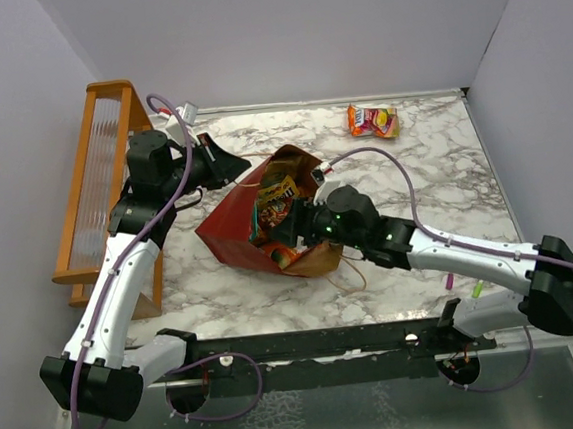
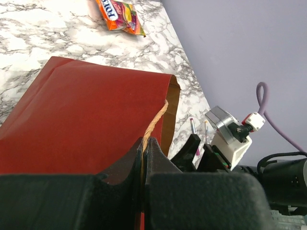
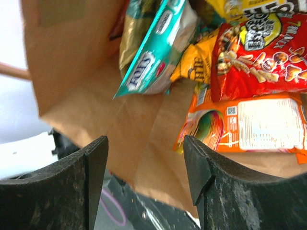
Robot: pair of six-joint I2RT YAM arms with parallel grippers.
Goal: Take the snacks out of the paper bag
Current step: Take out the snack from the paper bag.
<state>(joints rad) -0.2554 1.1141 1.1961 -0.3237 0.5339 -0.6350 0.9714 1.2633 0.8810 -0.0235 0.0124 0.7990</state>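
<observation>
Right gripper (image 3: 146, 143), jaws parted and empty, sits in the mouth of the paper bag (image 1: 228, 230) lying on its side, just short of the teal, red and orange snacks (image 3: 249, 124) inside. Left gripper (image 2: 144, 146) is pinched tight on the bag's twisted handle (image 2: 157, 117). Mid-extraction, it seems: next, advance onto a packet's edge and close.

One paper bag (image 1: 230, 229) is here, with one snack packet (image 1: 373, 120) outside it. Inside, at least five show: one teal packet (image 3: 153, 57), one red packet (image 3: 259, 52), one orange packet (image 3: 254, 124) and two yellow packets (image 3: 194, 64). There are two pens (image 1: 448, 281) and one wooden rack (image 1: 103, 180).
</observation>
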